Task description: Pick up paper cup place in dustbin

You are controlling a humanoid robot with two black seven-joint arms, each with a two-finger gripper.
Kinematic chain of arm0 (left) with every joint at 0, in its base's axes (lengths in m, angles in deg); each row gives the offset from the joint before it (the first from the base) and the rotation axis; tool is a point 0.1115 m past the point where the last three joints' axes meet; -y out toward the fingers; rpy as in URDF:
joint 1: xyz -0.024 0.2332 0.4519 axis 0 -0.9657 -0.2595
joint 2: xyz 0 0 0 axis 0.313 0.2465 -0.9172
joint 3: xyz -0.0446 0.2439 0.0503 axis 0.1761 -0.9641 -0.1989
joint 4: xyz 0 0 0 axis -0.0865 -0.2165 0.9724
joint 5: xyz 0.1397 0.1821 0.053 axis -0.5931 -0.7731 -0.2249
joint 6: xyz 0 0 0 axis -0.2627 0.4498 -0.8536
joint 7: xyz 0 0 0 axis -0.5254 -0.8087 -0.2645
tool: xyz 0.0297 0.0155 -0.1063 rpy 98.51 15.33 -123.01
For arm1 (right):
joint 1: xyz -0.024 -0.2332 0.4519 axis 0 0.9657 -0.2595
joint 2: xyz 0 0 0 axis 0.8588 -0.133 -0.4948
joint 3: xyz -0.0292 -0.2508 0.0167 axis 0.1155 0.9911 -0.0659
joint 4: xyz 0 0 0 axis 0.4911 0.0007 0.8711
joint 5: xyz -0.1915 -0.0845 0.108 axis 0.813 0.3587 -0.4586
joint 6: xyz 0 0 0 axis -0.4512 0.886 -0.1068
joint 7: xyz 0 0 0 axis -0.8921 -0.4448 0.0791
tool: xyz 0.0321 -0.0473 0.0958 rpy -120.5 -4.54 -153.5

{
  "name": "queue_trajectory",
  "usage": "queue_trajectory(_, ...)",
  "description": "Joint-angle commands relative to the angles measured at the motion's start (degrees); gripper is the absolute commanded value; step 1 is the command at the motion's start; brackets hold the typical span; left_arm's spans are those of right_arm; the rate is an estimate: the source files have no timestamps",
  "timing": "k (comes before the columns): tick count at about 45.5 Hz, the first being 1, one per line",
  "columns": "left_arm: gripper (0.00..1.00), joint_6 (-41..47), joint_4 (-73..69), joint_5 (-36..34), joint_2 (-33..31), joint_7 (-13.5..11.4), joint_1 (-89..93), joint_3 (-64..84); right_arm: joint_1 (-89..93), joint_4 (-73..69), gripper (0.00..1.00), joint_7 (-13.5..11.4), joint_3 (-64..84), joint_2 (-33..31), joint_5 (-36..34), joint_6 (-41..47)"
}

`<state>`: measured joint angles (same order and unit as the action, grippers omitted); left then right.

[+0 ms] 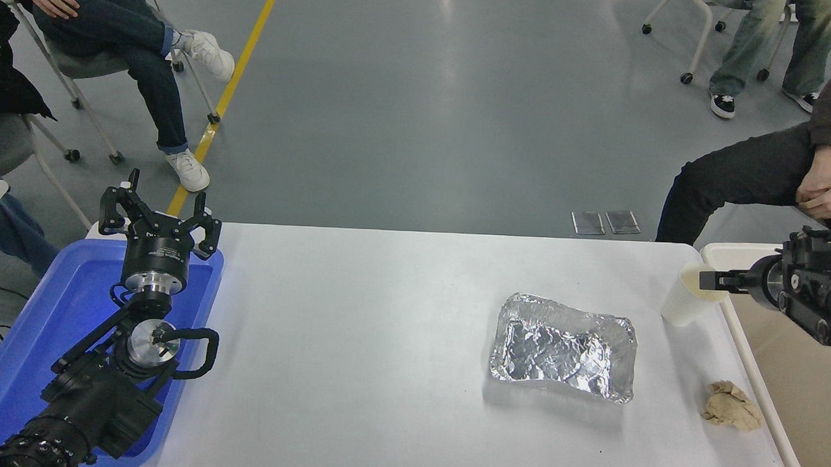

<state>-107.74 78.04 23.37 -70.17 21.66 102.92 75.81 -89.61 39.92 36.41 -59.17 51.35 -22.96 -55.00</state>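
Note:
The white paper cup (682,305) stands upright on the table near its far right corner, just left of the dustbin (810,399). The dustbin is a large cream bin at the table's right edge, partly cut off by the picture. My right gripper (716,279) comes in from the right edge above the bin's far corner. Its black tip lies level across the cup's rim, covering part of the opening. My left gripper (159,219) is parked open over the blue tray (32,324) at the lower left.
A crinkled silver foil tray (565,346) lies left of the cup. A crumpled tan paper wad (731,406) sits by the bin's rim, nearer me. A seated person's clasped hands (823,196) are just beyond the right gripper. More people sit on chairs at the far left and far right.

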Motion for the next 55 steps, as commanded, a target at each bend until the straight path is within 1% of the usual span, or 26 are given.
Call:
queue_trajectory(1,0.99,0.0,-0.03,0.0,0.0,0.02,0.05,0.0,2.72,1.65,0.97,-2.22,-6.65,1.28,0.04,-1.37)
queue_trajectory(3,0.99,0.0,-0.03,0.0,0.0,0.02,0.05,0.0,2.8,1.65,0.97,-2.31,-7.0,1.37,0.04,-1.37)
queue_trajectory(7,0.99,0.0,-0.03,0.0,0.0,0.02,0.05,0.0,2.8,1.56,0.92,-2.48,-7.18,1.46,0.04,-1.28)
queue_trajectory(11,0.99,0.0,-0.03,0.0,0.0,0.02,0.05,0.0,2.8,1.56,0.84,-2.48,-7.27,1.46,-0.05,-1.28)
queue_trajectory(13,0.99,0.0,-0.03,0.0,0.0,0.02,0.05,0.0,2.89,1.56,0.76,-2.48,-7.27,1.46,-0.14,-1.11)
queue_trajectory(16,0.99,0.0,-0.03,0.0,0.0,0.02,0.05,0.0,3.42,1.56,0.6,-2.57,-7.27,1.55,-0.05,-1.02)
queue_trajectory(18,0.99,0.0,-0.03,0.0,0.0,0.02,0.05,0.0,3.51,1.47,0.54,-2.74,-7.27,1.55,-0.05,-1.02)
queue_trajectory(19,0.99,0.0,-0.03,0.0,0.0,0.02,0.05,0.0,3.59,1.47,0.49,-3.09,-7.27,1.55,-0.05,-0.93)
queue_trajectory(22,0.99,0.0,-0.03,0.0,0.0,0.02,0.05,0.0,3.86,1.47,0.37,-3.45,-7.27,1.55,-0.14,-0.93)
queue_trajectory(26,0.99,0.0,0.05,0.0,0.0,0.02,0.05,0.0,4.21,1.38,0.28,-3.54,-7.35,1.55,-0.23,-0.93)
queue_trajectory(32,0.99,0.0,-0.03,0.0,0.0,0.02,0.05,0.0,4.47,1.12,0.0,-3.54,-8.84,1.46,-0.32,-0.58)
queue_trajectory(46,0.99,0.0,-0.03,0.0,0.0,0.02,0.05,0.0,3.95,0.59,0.0,-3.45,-9.73,1.64,-0.76,-0.14)
queue_trajectory(55,0.99,0.0,-0.03,0.0,0.0,0.02,0.05,0.0,0.26,-1.51,0.0,-3.36,-9.73,1.2,-0.93,2.93)
